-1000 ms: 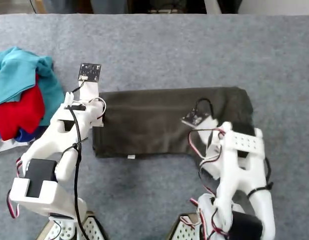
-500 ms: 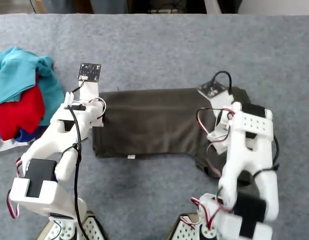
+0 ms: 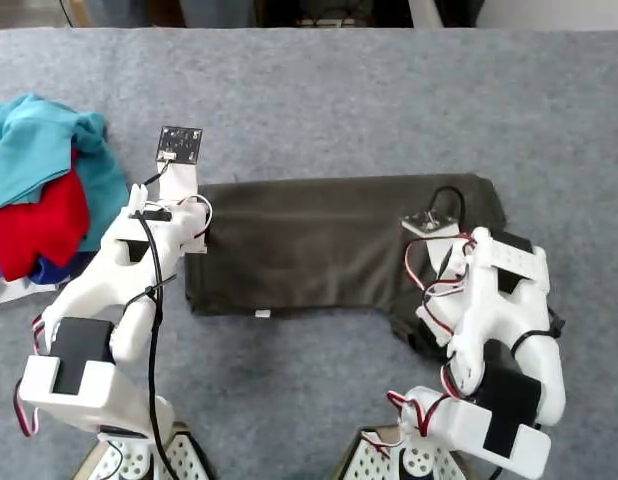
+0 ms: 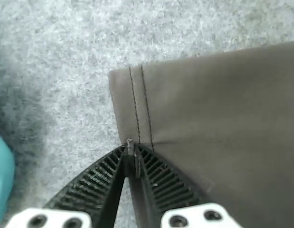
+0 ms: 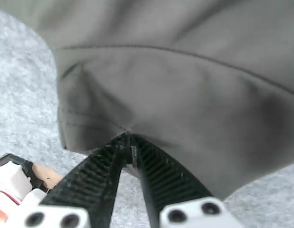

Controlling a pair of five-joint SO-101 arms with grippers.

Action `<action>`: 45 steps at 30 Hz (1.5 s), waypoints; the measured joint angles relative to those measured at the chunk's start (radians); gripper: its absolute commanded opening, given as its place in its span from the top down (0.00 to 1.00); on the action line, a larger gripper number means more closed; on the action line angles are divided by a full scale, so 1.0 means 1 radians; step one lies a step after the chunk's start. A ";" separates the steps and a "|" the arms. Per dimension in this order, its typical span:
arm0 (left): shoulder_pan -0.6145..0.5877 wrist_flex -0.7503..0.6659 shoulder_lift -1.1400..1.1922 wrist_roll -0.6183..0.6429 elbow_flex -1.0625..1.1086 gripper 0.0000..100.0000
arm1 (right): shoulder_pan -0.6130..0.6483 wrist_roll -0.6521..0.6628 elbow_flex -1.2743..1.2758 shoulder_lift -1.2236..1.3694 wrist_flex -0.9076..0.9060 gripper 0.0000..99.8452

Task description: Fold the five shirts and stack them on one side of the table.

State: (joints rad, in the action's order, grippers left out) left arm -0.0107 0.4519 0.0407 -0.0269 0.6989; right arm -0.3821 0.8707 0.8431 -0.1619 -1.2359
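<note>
Nearest, the right fingers (image 5: 99, 171) are closed on the near right corner of the dark shirt (image 3: 309, 240) and the left fingers (image 4: 99, 180) pinch its left hem, so it lies with its long axis running arm to arm across the worktop (image 3: 339, 100), the pile of unfolded shirts (image 3: 39, 190) sitting off beyond the left arm.

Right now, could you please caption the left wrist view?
Left gripper pinching the hemmed corner of the dark shirt.
</note>
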 measured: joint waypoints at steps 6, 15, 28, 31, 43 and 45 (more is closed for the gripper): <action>-0.014 0.005 0.000 0.000 -0.012 0.97 | -0.014 -0.060 -0.170 0.002 -0.068 0.99; -0.012 0.305 -0.054 0.000 -0.226 0.97 | -0.040 -0.170 -0.715 0.196 -0.143 0.99; 0.025 0.184 0.199 -0.002 -0.301 0.97 | -0.038 -0.302 -1.536 1.010 -0.114 0.99; 0.025 0.192 0.222 0.000 -0.342 0.97 | -0.038 -0.302 -1.761 1.204 -0.117 0.99; 0.025 0.192 0.227 0.000 -0.354 0.97 | -0.029 -0.302 -2.455 1.590 -0.272 0.99; 0.017 0.192 0.227 0.000 -0.358 0.97 | -0.031 -0.299 -2.472 1.576 -0.381 0.99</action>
State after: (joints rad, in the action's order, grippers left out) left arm 0.0061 0.6437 0.2677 -0.0269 0.3414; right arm -0.4127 0.5715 -1.6287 1.4139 -1.6164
